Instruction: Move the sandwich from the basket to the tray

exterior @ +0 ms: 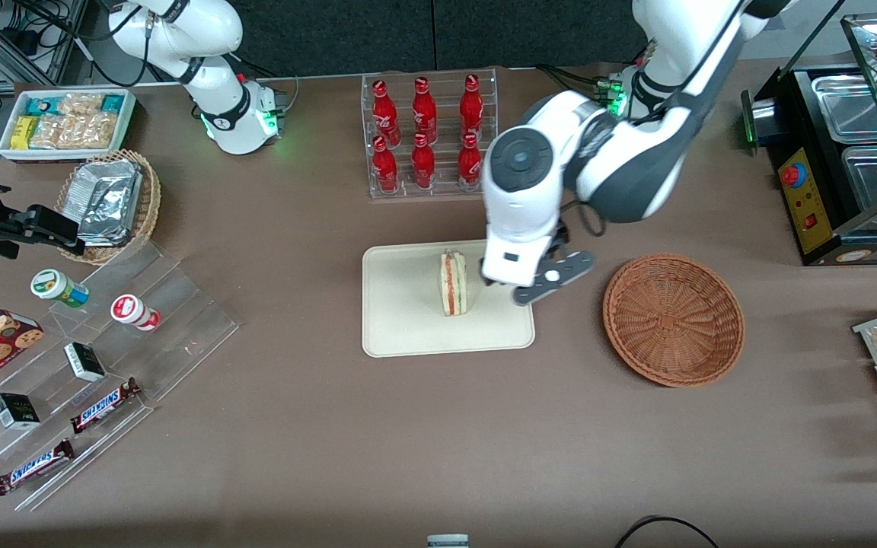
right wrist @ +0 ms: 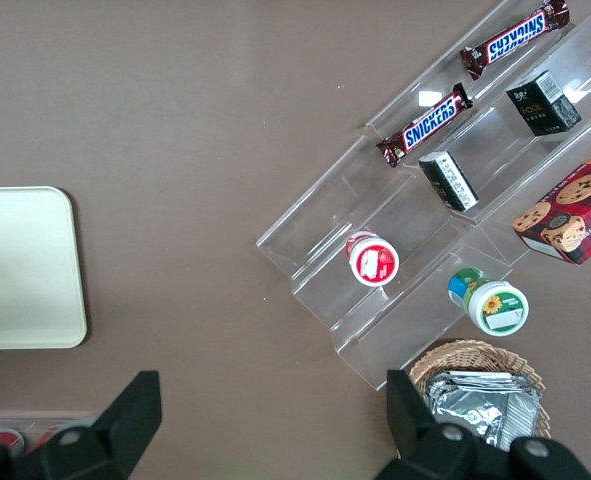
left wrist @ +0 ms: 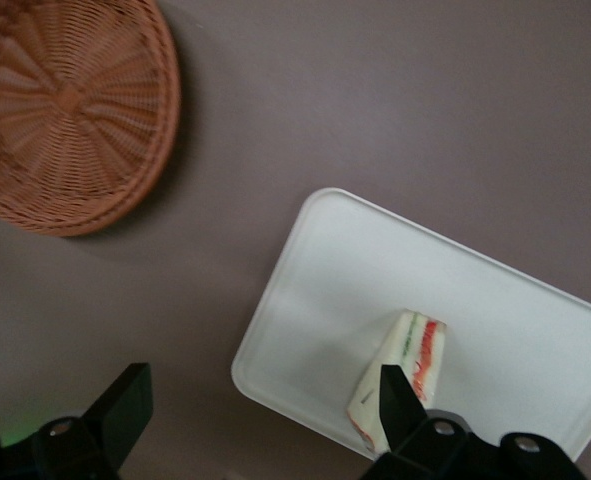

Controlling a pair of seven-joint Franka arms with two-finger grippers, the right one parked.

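The sandwich (exterior: 453, 284) stands on edge on the tray (exterior: 400, 320), apart from the hand's fingers. The hand (exterior: 501, 286) hangs spread over the tray's edge nearest the basket (exterior: 673, 319), which sits on the counter (exterior: 301, 426) beside the tray.

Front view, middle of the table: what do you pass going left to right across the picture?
Tray → sandwich standing on it → open hand above the tray's edge → basket.
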